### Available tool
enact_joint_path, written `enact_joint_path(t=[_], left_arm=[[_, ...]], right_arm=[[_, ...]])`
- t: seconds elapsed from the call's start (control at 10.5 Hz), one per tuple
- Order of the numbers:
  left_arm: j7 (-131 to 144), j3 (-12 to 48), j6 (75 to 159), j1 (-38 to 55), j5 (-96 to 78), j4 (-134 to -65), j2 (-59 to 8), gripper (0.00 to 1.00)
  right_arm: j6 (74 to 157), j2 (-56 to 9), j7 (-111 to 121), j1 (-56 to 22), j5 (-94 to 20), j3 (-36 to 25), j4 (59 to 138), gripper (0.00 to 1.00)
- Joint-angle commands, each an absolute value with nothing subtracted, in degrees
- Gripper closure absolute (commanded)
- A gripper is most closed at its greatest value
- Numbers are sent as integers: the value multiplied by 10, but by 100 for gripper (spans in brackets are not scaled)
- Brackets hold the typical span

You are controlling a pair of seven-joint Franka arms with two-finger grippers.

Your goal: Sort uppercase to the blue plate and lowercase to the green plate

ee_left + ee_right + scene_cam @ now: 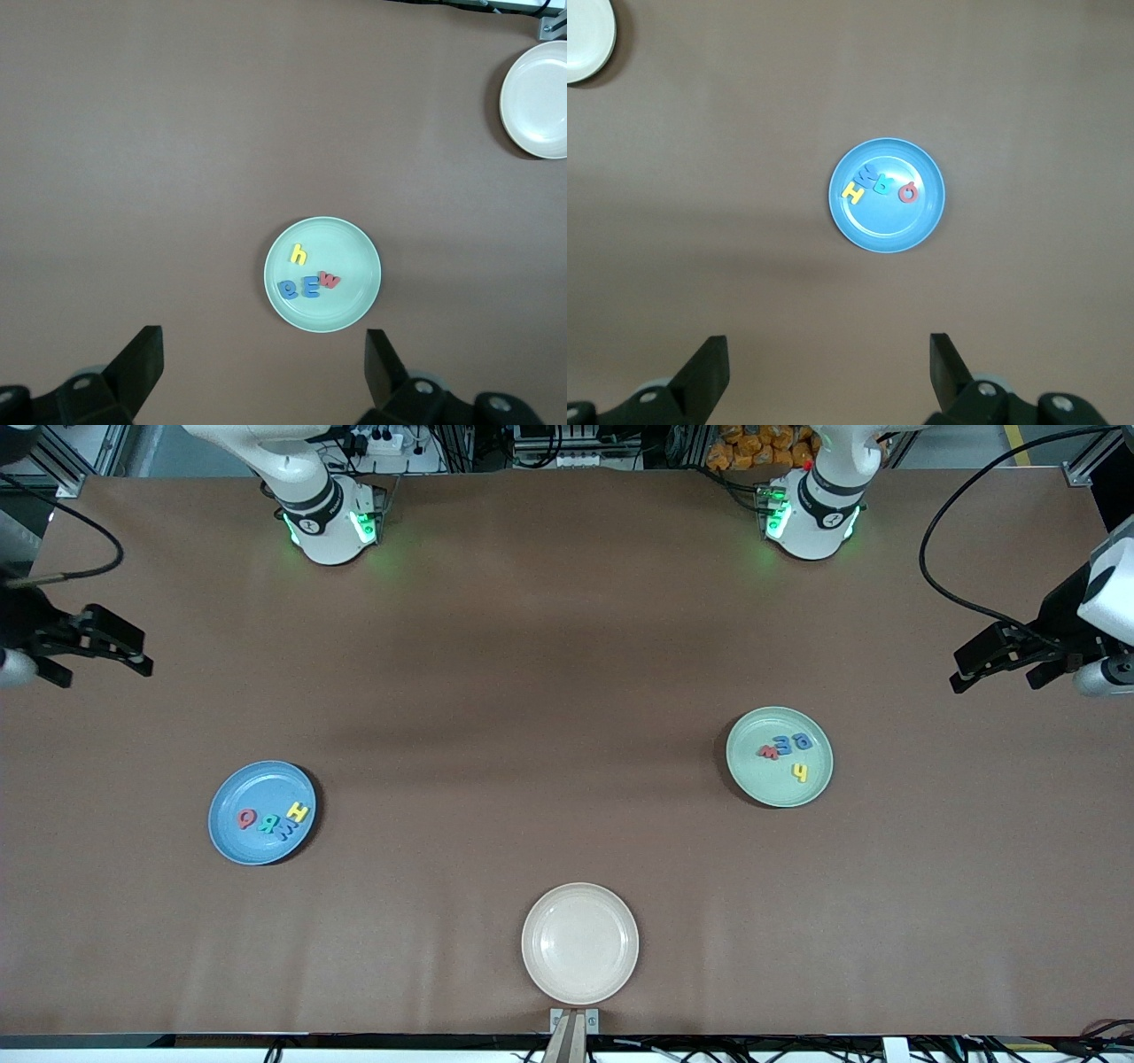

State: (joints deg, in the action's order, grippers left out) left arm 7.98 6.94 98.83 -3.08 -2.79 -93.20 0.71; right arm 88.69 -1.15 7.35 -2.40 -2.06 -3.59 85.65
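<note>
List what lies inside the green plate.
The green plate holds four foam letters: a yellow h, a red w, a small blue m and a blue a. Whether the touching letters overlap cannot be seen.

3 plates lie on the desk (567,646), well apart. The uppercase plate (221,828) sits toward the right arm's end, the lowercase plate (753,779) toward the left arm's end, and the third plate (580,943) between them, nearest the front camera. In the uppercase plate, Q (246,817), R (267,823) and H (299,812) form a row, with M (286,831) just beside R, nearer the camera. In the lowercase plate, w (767,752), m (783,745) and a (801,740) form a row, with h (800,772) nearer the camera. The right claw (106,673) and left claw (992,684) hang over the desk's 2 ends.
</note>
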Motion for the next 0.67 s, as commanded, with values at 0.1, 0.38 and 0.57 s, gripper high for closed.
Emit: enact_joint_path(t=[0.1, 0.38, 0.57], left_arm=[[69, 71, 985, -31, -15, -942, 21, 0], [69, 71, 985, -31, -15, -943, 22, 0], [69, 71, 986, -31, -14, -943, 22, 0]], right_arm=[[859, -14, 70, -23, -22, -38, 813, 0], [858, -14, 69, -23, -21, -39, 813, 0], [858, -13, 69, -22, -20, -40, 813, 0]])
